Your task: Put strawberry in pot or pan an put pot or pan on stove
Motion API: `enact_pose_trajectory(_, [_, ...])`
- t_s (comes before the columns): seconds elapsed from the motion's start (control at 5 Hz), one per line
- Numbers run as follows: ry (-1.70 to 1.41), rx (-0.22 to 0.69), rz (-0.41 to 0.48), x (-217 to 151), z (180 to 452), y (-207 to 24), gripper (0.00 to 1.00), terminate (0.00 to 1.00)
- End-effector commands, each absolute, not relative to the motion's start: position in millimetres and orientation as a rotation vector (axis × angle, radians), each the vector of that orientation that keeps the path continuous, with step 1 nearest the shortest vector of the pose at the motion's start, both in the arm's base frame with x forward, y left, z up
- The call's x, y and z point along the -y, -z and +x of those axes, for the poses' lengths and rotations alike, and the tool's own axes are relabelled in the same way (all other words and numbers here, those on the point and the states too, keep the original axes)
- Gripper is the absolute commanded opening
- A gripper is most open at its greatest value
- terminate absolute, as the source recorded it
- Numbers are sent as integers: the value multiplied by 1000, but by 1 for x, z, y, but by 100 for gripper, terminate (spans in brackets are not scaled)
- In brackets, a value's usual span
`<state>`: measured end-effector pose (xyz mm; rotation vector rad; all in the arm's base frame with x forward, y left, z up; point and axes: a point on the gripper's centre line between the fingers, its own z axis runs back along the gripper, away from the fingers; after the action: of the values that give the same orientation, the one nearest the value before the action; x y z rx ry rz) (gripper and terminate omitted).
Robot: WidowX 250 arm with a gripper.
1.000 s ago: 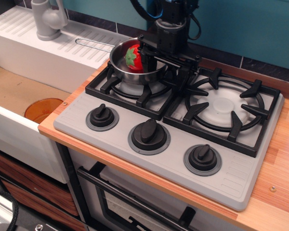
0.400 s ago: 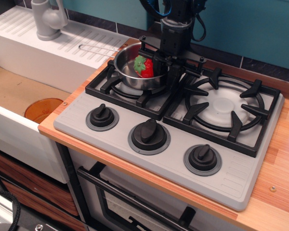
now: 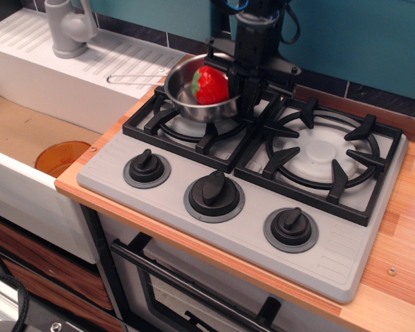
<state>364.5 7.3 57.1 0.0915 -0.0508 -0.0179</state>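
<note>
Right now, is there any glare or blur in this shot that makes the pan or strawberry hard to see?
In observation.image, the pan shows bright reflections on its steel wall, the strawberry is glossy but sharp, and the gripper is a dark mass whose jaws are hard to make out.

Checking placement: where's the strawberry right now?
The strawberry lies inside the pot on the stove's rear-left burner, directly left of the gripper.
</note>
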Motion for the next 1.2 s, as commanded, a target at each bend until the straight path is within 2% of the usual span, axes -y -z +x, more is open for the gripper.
enact_pose_trajectory(0.0, [-5, 22, 152, 4, 372, -137, 0, 0])
enact_pose_trajectory(0.2, [-21, -42, 169, 22, 373, -161, 0, 0])
enact_pose_trajectory(0.4, [-46, -96, 166, 47, 380, -169, 0, 0])
enact_pose_trajectory(0.6, [-54, -107, 141, 67, 383, -161, 0, 0])
enact_pose_trajectory(1.0, [-62, -91, 114, 104, 388, -122, 0, 0])
